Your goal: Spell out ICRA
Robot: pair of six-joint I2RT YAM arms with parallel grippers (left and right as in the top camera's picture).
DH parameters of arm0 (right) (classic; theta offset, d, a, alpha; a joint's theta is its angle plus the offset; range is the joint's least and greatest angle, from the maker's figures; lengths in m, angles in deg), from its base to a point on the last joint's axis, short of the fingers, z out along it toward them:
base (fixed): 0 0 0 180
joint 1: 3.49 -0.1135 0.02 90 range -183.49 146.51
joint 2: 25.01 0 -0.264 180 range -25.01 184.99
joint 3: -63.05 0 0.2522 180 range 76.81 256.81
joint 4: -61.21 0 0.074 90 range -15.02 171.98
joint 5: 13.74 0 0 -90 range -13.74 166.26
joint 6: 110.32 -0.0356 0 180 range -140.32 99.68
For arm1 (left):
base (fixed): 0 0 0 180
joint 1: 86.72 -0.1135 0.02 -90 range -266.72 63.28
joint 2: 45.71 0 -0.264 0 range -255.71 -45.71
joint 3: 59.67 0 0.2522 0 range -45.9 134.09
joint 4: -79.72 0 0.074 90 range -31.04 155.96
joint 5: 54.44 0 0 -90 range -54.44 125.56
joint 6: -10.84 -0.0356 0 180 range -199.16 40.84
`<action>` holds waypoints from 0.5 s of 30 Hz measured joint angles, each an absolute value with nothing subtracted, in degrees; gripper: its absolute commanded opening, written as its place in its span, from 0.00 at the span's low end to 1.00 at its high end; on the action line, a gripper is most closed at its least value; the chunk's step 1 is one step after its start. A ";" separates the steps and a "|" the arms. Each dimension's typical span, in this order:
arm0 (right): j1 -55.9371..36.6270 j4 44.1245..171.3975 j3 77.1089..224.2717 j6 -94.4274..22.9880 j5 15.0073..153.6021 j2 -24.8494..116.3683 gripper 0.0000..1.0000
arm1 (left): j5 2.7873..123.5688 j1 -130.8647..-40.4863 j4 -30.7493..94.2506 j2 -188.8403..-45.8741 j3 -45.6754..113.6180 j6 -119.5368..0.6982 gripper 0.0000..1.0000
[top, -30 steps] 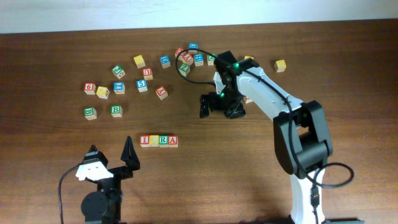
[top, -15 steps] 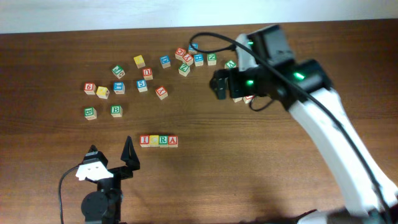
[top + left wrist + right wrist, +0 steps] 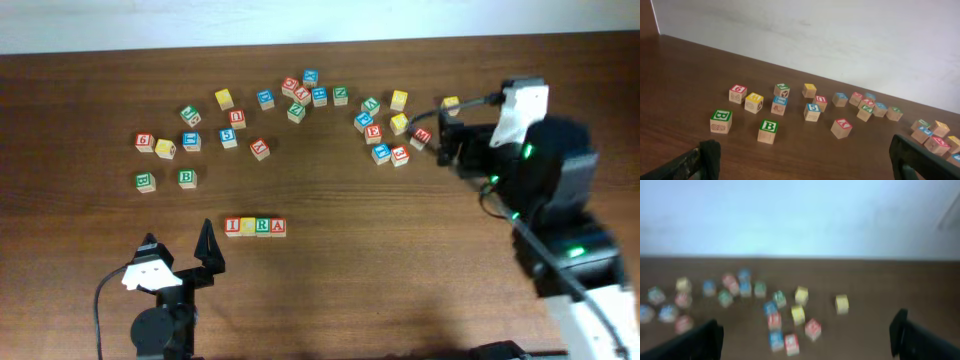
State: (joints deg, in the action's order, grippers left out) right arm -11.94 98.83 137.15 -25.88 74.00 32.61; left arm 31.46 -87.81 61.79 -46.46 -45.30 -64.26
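Left fingers and right fingers both spread, released; ICRA row lies near the left ones, loose cubes scattered toward the bench far edge

The brown wooden table bears the ICRA row — loose letter cubes scattered beyond.

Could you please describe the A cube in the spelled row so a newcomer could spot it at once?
Near the middle of the table, right of the left hand, lies the only straight row of four cubes. The A cube is its right end: red-faced like the I at the other end, but beside the green R.
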 measured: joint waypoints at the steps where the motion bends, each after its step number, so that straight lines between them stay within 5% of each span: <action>1: -11.15 93.13 130.40 -25.71 74.72 30.32 0.98 | 31.49 -87.81 61.81 -46.44 -45.30 -64.26 0.99; 10: -3.46 54.40 88.58 -26.69 81.85 13.03 0.98 | 31.46 -87.81 61.73 -46.40 -45.30 -64.46 0.99; 15: -2.41 52.80 78.27 -30.50 81.26 3.96 0.98 | 31.46 -87.81 61.73 -46.38 -45.30 -64.46 0.99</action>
State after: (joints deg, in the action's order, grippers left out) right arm -2.41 52.80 78.27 -30.50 81.26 3.96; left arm 31.46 -87.81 61.73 -46.38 -45.30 -64.46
